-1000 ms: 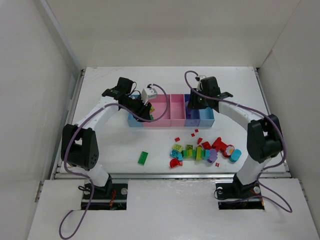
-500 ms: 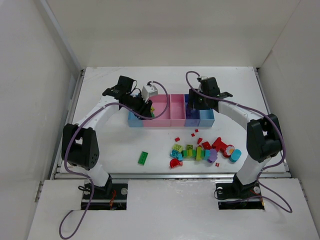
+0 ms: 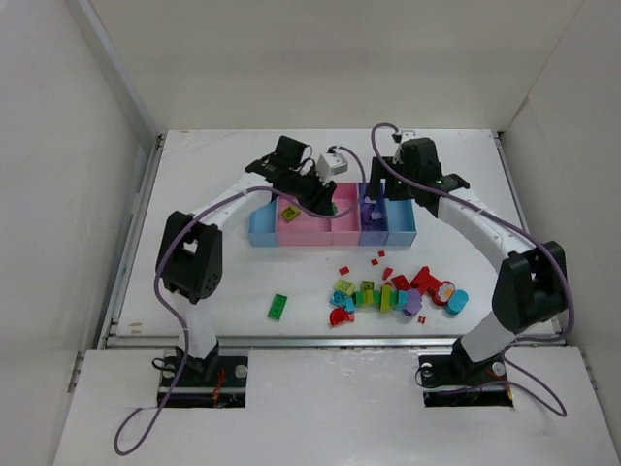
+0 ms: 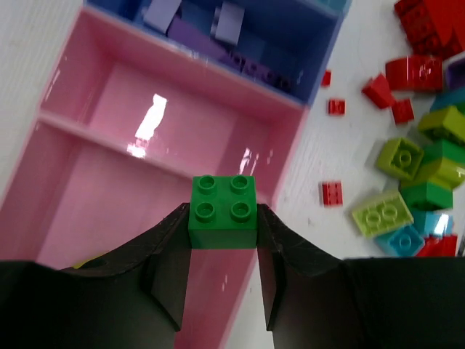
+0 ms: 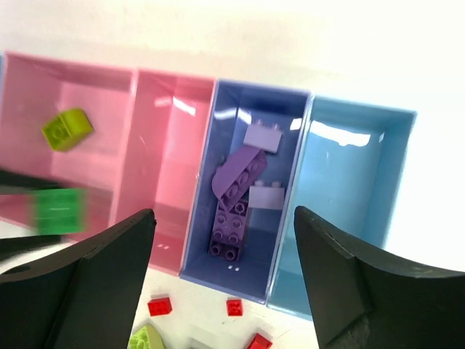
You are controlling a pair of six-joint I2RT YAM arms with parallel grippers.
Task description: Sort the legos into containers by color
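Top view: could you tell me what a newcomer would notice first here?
The left claw grips a green brick over the pink bin. The open right claw hangs above purple bricks in the purple-blue bin. A bright heap of loose bricks lies on the table nearby.

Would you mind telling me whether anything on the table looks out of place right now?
One green brick lies alone on the table, well left of the main pile of legos. In the purple-blue bin, a curved purple brick leans tilted across the others. Nothing looks damaged.
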